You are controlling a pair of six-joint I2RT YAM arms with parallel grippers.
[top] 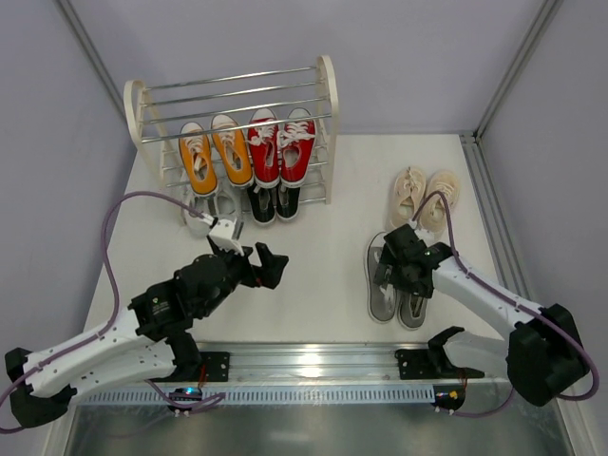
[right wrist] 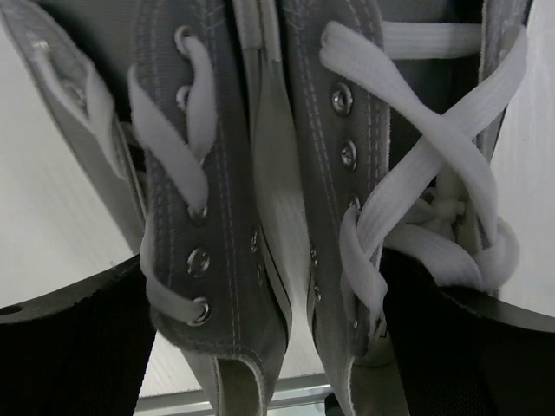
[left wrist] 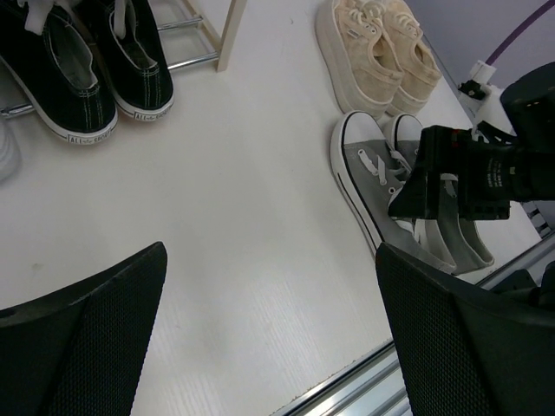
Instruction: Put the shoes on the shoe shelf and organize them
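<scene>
Orange canvas sneakers (top: 217, 152), red sneakers (top: 282, 147), black sneakers (top: 274, 202) and white sneakers (top: 201, 204) are racked on the cream-white, silver-rodded shoe shelf (top: 326, 104), while beige sneakers (top: 425, 198) and grey sneakers (top: 382, 290) are left on the white table (top: 313, 285), the grey straddled by the right gripper (top: 401, 274) with fingers spread, and the left gripper (top: 264, 263) is held open and empty.

a white worktop (top: 323, 237) sits between pale grey walls (top: 47, 142); a silver rail (top: 313, 356) lines its near edge, seemingly perforated lower down.
</scene>
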